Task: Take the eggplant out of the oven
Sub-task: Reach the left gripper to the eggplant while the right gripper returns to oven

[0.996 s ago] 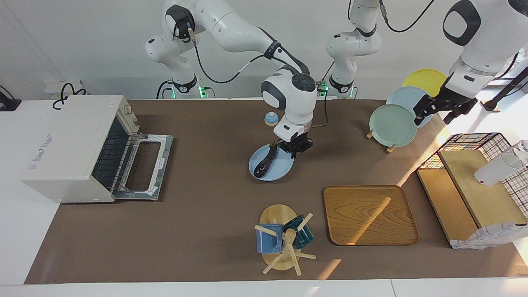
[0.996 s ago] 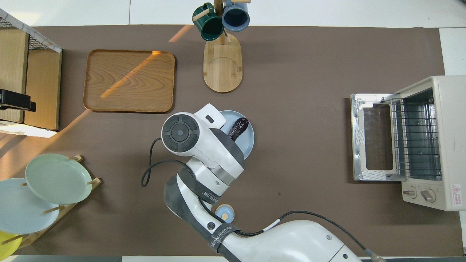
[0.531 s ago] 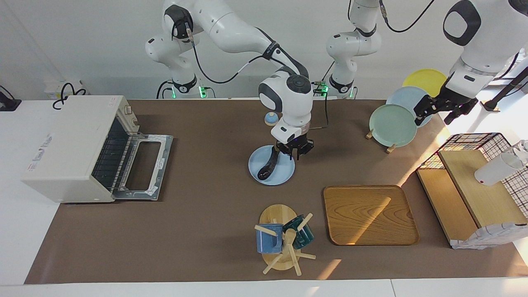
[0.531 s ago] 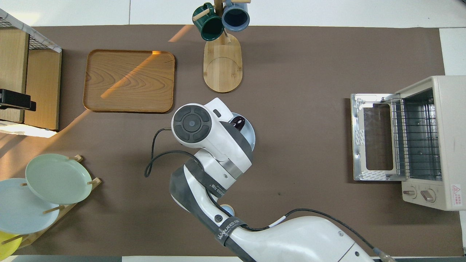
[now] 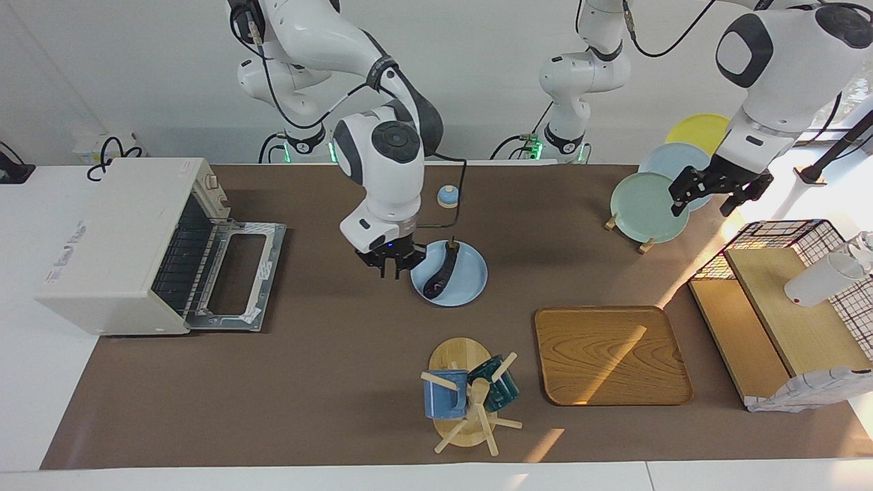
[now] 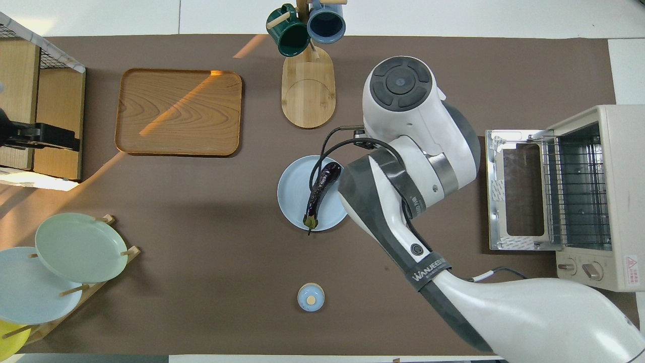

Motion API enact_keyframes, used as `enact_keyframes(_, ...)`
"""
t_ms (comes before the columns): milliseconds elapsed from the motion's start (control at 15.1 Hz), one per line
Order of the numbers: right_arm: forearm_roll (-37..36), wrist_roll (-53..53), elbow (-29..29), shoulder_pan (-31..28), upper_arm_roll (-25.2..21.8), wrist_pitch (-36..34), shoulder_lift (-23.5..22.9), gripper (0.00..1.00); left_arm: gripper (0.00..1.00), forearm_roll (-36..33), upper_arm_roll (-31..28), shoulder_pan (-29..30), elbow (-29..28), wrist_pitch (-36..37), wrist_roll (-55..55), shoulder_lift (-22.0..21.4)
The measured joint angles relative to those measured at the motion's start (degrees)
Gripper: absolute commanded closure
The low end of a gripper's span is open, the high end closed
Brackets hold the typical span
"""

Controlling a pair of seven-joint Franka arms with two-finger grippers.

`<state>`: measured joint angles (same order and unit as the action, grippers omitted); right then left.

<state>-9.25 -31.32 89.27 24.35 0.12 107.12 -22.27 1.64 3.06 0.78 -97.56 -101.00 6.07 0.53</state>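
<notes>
Eggplant (image 5: 438,273) lies on the plate (image 5: 470,279), out of the oven (image 5: 129,239), long axis 12-to-6, stem toward the robots. Right gripper (image 5: 391,264), jaws open and empty, hangs beside the plate at its 9 o'clock in the facing view. Left gripper (image 5: 709,187) waits near the plate rack (image 5: 648,204); jaw state unclear.

Eggplant on the blue plate

The long dark eggplant (image 6: 319,194) lies on the round blue plate (image 6: 292,199) in the middle of the table. The oven (image 6: 589,199) stands at the right arm's end with its door folded down. The right arm's big white wrist hangs between them.
</notes>
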Motion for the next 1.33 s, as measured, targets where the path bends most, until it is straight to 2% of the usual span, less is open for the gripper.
enact_keyframes(199, -1.9, 2.0, 7.9, -4.7, 0.0, 2.4, 1.8, 0.92, 0.00, 1.6, 0.2, -5.1, -2.0, -3.9, -2.2, 2.0)
enact_keyframes(332, -2.2, 4.5, 13.7, -8.3, 0.0, 6.9, 3.0, 0.96, 0.00, 1.9, 0.4, -9.9, -2.3, -7.3, -6.8, 4.6)
enact_keyframes(531, -6.4, 6.2, 19.6, -10.9, 0.0, 11.6, 4.3, 0.97, 0.00, 4.4, 0.6, -16.5, -2.5, -13.7, -11.8, 9.1)
enact_keyframes(797, -10.6, 6.2, 24.0, -11.2, 0.0, 14.6, 4.7, 0.97, 0.00, 6.1, 0.6, -22.4, -2.6, -20.6, -14.7, 14.2)
enact_keyframes(1129, -14.1, 7.2, 26.5, -12.5, 0.0, 14.7, 5.1, 0.97, 0.00, 7.3, 0.6, -28.7, -2.6, -24.4, -15.3, 18.6)
enact_keyframes(1328, -14.7, 9.0, 27.9, -15.4, 0.0, 16.5, 5.3, 0.97, 0.00, 8.4, 0.6, -32.2, -2.7, -27.3, -15.8, 21.7)
